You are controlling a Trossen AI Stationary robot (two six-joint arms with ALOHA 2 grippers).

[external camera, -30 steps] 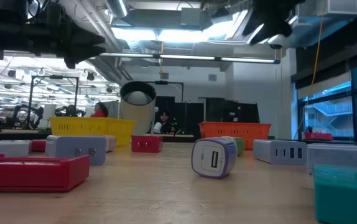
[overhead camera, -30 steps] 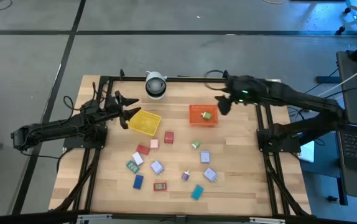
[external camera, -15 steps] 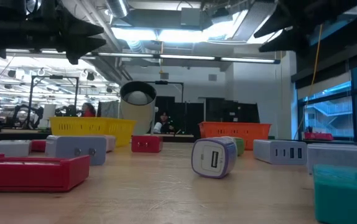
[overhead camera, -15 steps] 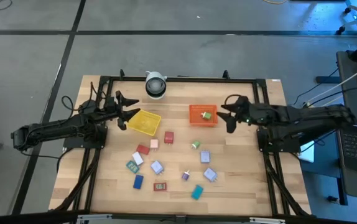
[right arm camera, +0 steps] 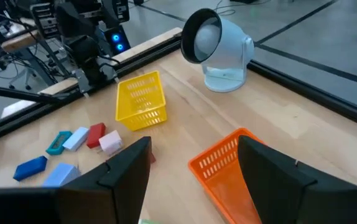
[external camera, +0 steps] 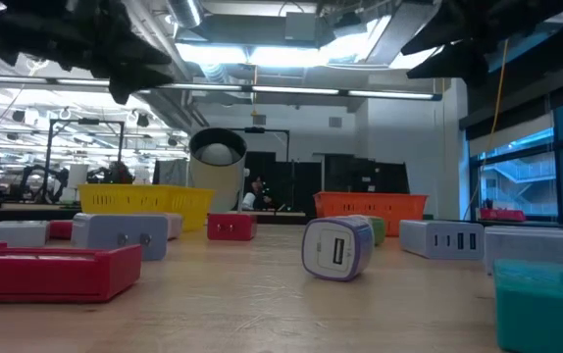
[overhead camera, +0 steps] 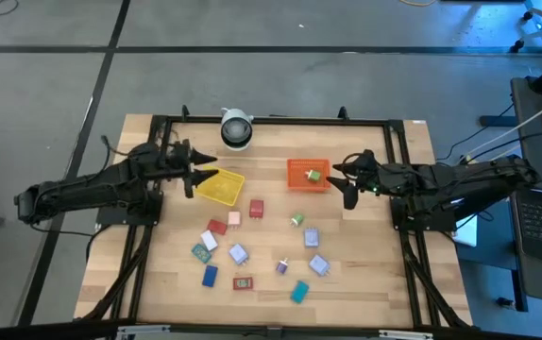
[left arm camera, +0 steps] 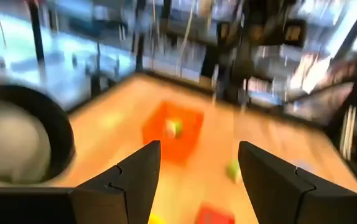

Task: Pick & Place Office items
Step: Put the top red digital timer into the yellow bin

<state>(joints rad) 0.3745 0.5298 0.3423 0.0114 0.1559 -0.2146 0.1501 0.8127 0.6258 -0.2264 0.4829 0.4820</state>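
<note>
A wooden surface [overhead camera: 365,283] sits inside a black frame, with a dark arm reaching in from either side. At 9 o'clock the left pincer [overhead camera: 196,170] hangs at the edge of a yellow tray [overhead camera: 220,185], its fingers spread and holding nothing. At 3 o'clock the right pincer [overhead camera: 344,178] hovers just beside an orange-red tray [overhead camera: 301,174], fingers likewise spread and empty. A white domed camera [overhead camera: 236,129] stands at 12 o'clock by the far rail. The office items [overhead camera: 238,253], small coloured blocks, lie scattered over the middle and toward 6 o'clock; one green piece [overhead camera: 314,175] rests inside the orange-red tray.
</note>
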